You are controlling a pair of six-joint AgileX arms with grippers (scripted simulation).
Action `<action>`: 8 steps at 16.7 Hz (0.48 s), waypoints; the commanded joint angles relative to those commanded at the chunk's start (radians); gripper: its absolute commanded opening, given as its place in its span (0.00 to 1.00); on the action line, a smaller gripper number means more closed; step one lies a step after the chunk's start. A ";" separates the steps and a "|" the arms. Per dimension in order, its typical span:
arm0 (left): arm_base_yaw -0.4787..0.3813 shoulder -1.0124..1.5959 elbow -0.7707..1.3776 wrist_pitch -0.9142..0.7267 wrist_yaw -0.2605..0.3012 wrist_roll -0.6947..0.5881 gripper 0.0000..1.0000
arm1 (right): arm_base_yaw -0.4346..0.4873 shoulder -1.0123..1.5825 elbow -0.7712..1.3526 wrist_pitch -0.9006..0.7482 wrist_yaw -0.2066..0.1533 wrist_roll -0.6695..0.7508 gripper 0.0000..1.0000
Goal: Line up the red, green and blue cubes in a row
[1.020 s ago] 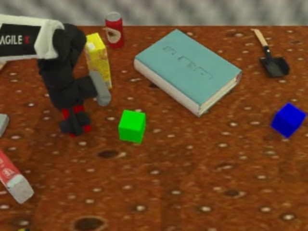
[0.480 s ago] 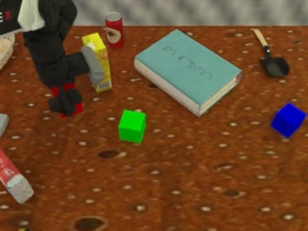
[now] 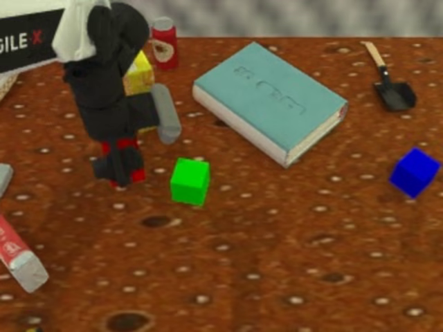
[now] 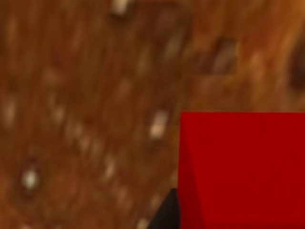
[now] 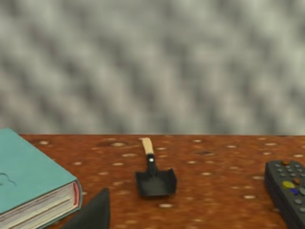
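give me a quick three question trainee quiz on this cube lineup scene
1. True or false: the left gripper holds the bright red cube.
2. Which lies nearest the bright green cube? A the deep blue cube B the left gripper C the small black shovel
3. Fill in: the thick hardback book has a ____ cover.

Key: 1 true; 2 B; 3 teal
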State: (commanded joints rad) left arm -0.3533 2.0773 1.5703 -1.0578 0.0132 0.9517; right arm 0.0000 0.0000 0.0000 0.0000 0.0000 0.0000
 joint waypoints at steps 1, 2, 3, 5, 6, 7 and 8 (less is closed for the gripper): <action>-0.040 -0.032 -0.038 0.006 0.000 0.003 0.00 | 0.000 0.000 0.000 0.000 0.000 0.000 1.00; -0.081 -0.064 -0.077 0.011 0.000 0.007 0.00 | 0.000 0.000 0.000 0.000 0.000 0.000 1.00; -0.122 -0.095 -0.116 0.017 0.001 0.010 0.00 | 0.000 0.000 0.000 0.000 0.000 0.000 1.00; -0.194 -0.151 -0.182 0.027 0.001 0.016 0.00 | 0.000 0.000 0.000 0.000 0.000 0.000 1.00; -0.220 -0.172 -0.206 0.031 0.001 0.018 0.00 | 0.000 0.000 0.000 0.000 0.000 0.000 1.00; -0.236 -0.185 -0.221 0.034 0.001 0.019 0.00 | 0.000 0.000 0.000 0.000 0.000 0.000 1.00; -0.241 -0.190 -0.226 0.035 0.001 0.020 0.00 | 0.000 0.000 0.000 0.000 0.000 0.000 1.00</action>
State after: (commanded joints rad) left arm -0.5942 1.8870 1.3442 -1.0224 0.0138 0.9714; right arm 0.0000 0.0000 0.0000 0.0000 0.0000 0.0000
